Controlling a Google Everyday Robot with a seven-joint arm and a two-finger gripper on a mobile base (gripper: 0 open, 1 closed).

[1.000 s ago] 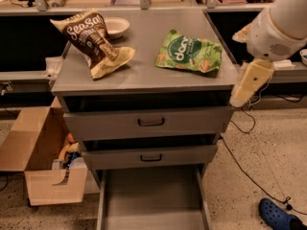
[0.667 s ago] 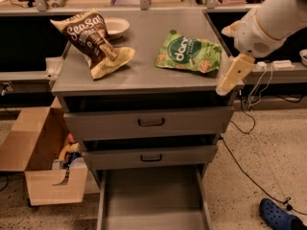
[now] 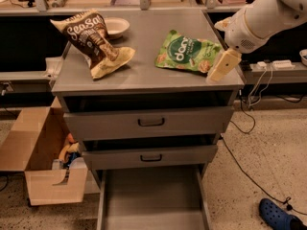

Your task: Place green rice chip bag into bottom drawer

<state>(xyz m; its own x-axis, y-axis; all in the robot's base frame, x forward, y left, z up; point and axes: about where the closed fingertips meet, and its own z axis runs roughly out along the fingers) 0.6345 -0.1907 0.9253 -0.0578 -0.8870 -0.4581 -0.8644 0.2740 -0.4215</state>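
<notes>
The green rice chip bag [image 3: 187,57] lies flat on the right half of the grey cabinet top [image 3: 144,75], white lettering up. My gripper [image 3: 219,68], cream-coloured at the end of the white arm [image 3: 261,20], hangs over the cabinet's right front corner, just right of the bag's near right corner and close to it. It holds nothing that I can see. The bottom drawer [image 3: 152,200] is pulled out at the foot of the cabinet, its flat grey floor bare.
A brown-and-cream Sea Salt bag [image 3: 93,40] and a white bowl [image 3: 116,27] sit on the left of the top. The two upper drawers [image 3: 151,122] stand slightly ajar. An open cardboard box [image 3: 45,157] is left of the cabinet. Cables and a blue shoe [image 3: 278,217] lie right.
The arm has swung left and slightly down, bringing the gripper from beside the cabinet's right edge to over its right front corner next to the green bag.
</notes>
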